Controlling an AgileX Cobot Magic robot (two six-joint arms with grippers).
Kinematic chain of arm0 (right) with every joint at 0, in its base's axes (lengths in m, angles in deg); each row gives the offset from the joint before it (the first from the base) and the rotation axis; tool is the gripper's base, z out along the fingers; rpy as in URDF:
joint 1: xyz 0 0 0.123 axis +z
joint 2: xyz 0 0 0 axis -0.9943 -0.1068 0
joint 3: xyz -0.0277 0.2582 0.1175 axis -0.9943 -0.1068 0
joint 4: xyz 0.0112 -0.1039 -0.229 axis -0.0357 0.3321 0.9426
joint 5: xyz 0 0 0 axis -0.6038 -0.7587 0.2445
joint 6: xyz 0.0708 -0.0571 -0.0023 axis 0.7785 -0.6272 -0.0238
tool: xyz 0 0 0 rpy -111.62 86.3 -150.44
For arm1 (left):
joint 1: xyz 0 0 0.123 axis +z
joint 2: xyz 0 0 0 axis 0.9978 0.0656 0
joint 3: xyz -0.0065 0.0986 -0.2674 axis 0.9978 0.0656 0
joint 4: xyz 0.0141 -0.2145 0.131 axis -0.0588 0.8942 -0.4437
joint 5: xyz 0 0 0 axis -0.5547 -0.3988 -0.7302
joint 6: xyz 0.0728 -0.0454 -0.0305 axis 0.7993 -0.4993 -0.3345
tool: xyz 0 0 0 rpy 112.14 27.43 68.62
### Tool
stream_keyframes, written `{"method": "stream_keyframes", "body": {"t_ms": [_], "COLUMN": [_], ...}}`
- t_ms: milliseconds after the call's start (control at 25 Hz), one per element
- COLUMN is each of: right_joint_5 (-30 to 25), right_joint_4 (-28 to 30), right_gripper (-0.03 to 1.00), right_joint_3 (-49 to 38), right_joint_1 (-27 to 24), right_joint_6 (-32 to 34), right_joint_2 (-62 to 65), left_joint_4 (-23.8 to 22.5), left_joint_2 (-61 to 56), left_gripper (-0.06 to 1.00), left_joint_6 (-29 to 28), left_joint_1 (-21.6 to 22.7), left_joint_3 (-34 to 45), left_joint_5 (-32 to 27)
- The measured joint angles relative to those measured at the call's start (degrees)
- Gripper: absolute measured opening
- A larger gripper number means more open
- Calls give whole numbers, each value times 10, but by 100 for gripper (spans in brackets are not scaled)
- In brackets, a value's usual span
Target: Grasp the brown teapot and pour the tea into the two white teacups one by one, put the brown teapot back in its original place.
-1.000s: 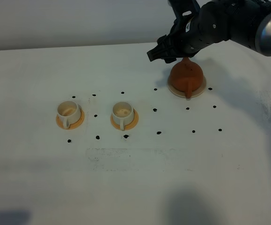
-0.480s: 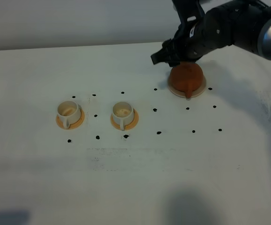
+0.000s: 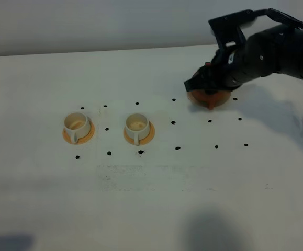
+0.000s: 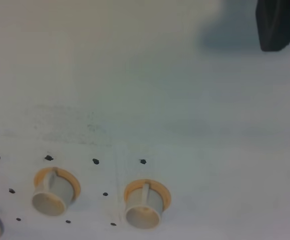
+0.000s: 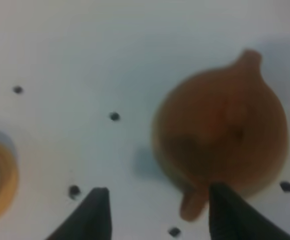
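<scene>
exterior high view shows you the small round reddish-brown clay teapot (image 3: 210, 97) at the far right of the white surface (image 3: 156, 198). it sits on its pale tan round coaster (image 3: 222, 103), of which only a thin rim shows. the black right arm (image 3: 266, 49) reaches down over the teapot and hides most of its top, with the right tool (image 3: 206, 86) low over it.

in the right wrist view the right tool (image 5: 159, 195) stands released, its two dark fingers (image 5: 97, 212) apart. a narrow stub (image 5: 192, 205) jutting from the teapot's body lies between them, much closer to one finger than the other. you cannot tell whether that finger touches it, nor whether the stub is handle or spout.

the two small white teacups, the left one (image 3: 76, 123) and the right one (image 3: 137, 124), stand upright well to the left of the teapot. they are side by side but apart, each on a small orange round saucer (image 3: 79, 135), with their handles toward the near edge. black dots (image 3: 173, 123) mark the surface around them.

you cannot tell whether the left tool is released or clenched.
</scene>
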Motion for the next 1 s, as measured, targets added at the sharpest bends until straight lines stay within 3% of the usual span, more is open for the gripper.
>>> {"method": "stream_keyframes", "body": {"t_ms": [720,1000], "right_joint_5": [44,24], "right_joint_4": [-40,-46], "right_gripper": [43,43], "right_joint_3": [-7,16], "right_joint_1": [-8,-8], "right_joint_6": [25,26], "right_joint_2": [-54,-73], "left_joint_4": [0,0], "left_joint_2": [0,0], "left_gripper": [33,33], "left_joint_6": [0,-1], "left_joint_1": [0,0], "left_joint_3": [0,0], "left_joint_5": [0,0]}}
